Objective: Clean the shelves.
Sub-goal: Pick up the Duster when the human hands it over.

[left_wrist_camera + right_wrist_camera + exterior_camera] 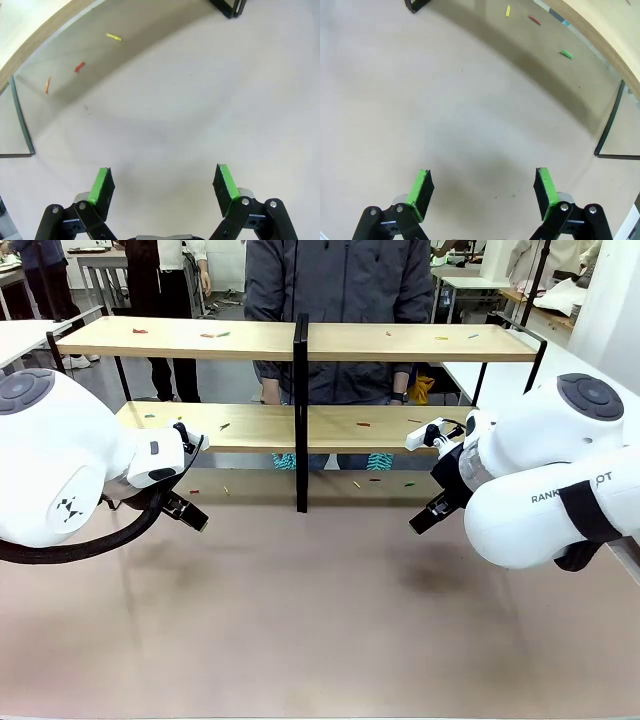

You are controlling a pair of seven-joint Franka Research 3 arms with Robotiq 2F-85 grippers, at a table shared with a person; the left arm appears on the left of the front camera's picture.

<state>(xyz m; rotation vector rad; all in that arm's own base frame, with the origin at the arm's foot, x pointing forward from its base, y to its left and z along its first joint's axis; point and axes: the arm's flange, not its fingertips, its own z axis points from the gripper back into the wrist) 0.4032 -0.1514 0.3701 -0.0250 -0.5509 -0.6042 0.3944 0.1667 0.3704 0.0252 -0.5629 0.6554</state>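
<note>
The shelves [410,342] stand across the far half of the table: two long light-wood boards in a thin black frame with a black centre post. Small coloured scraps lie on both boards and on the table beneath. My left gripper [190,512] hangs low before the left half, open and empty [165,186]. My right gripper [424,519] mirrors it before the right half, open and empty as well [482,189]. The left wrist view catches a board edge [30,45] and a yellow scrap [113,37]. The right wrist view has a board edge [605,30] and a green scrap [565,54].
A person [340,300] stands right behind the shelves. White tables [20,338] flank the rack on both sides. The beige tabletop [320,620] stretches bare in front of both grippers. Thin black frame legs [610,125] reach down to the table.
</note>
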